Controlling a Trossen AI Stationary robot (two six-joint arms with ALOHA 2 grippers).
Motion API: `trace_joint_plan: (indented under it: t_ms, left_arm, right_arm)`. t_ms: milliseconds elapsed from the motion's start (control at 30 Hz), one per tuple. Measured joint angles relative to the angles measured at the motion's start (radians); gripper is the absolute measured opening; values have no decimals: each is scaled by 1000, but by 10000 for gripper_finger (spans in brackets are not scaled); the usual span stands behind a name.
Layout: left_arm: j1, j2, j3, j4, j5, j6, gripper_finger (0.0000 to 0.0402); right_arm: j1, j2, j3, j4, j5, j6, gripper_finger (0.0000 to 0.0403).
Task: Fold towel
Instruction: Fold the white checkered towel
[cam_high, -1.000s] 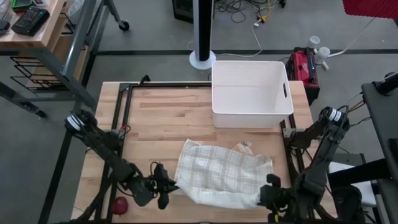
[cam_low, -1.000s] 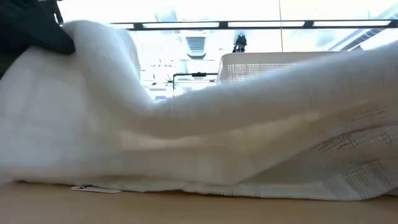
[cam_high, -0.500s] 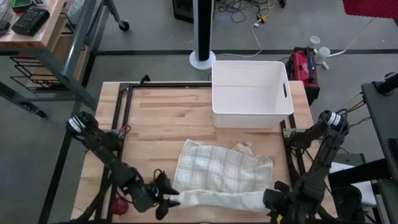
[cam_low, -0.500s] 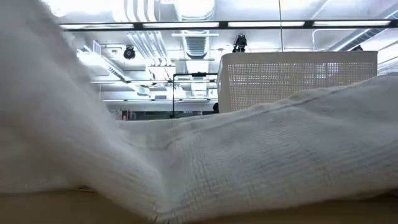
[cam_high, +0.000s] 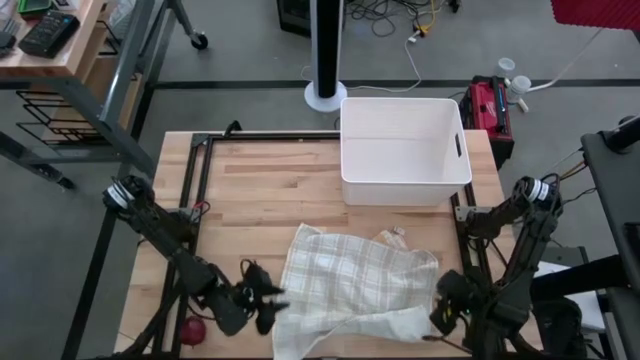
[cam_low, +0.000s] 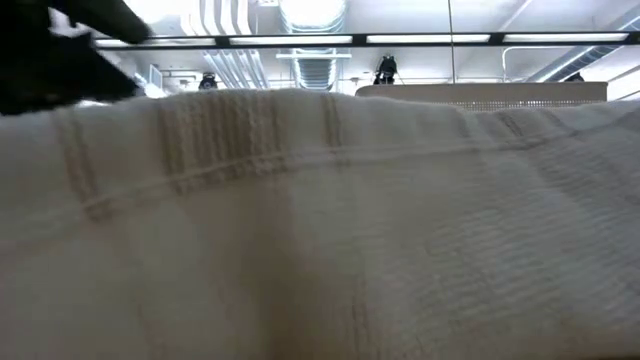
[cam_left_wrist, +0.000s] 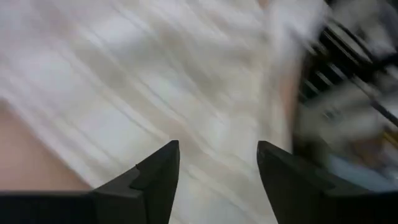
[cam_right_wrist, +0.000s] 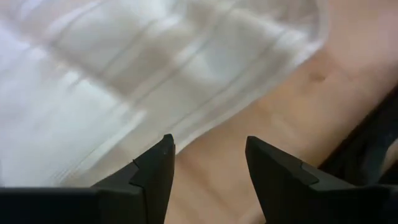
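here the towel (cam_high: 355, 285) lies rumpled on the near half of the wooden desk (cam_high: 270, 185), pale with a faint check, one edge folded over along its near side. the left gripper (cam_high: 272, 300) is well above the table at the towel's left edge – its jaws stand apart and hold nothing, the cloth spread just ahead of them in the left wrist view. the right gripper (cam_high: 440, 303) is at the towel's right corner, jaws parted and empty over bare wood beside the cloth's edge. a white bin (cam_high: 404, 150) stands farther back, well apart from the towel – a small red object (cam_high: 194, 329) lies near the left arm
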Motion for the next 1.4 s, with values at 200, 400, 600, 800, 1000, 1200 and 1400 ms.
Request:
trace_joint_plan:
  t_ms: [200,400,600,800,1000,1200,1400]
  left_arm:
    - [104,-3,-4,-112,-84,-43,191]
    - [260,-3,-41,-191,-9,-35,191]
    - [375,-6,-116,-160,60,44,211]
    - [419,-6,-266,206,157,121,217]
    - [419,18,-350,351,158,94,191]
    - [419,65,-351,360,115,92,157]
    - [412,49,-341,359,95,145,72]
  right_arm:
    - [0,-23,-136,12,34,146,187]
    - [1,-68,-297,140,71,235,184]
    - [1,-98,-435,298,118,272,183]
    - [2,-102,-533,456,190,272,183]
    - [1,-109,-606,589,277,245,183]
    - [2,-136,-641,694,327,175,153]
    - [2,-180,-624,768,412,4,15]
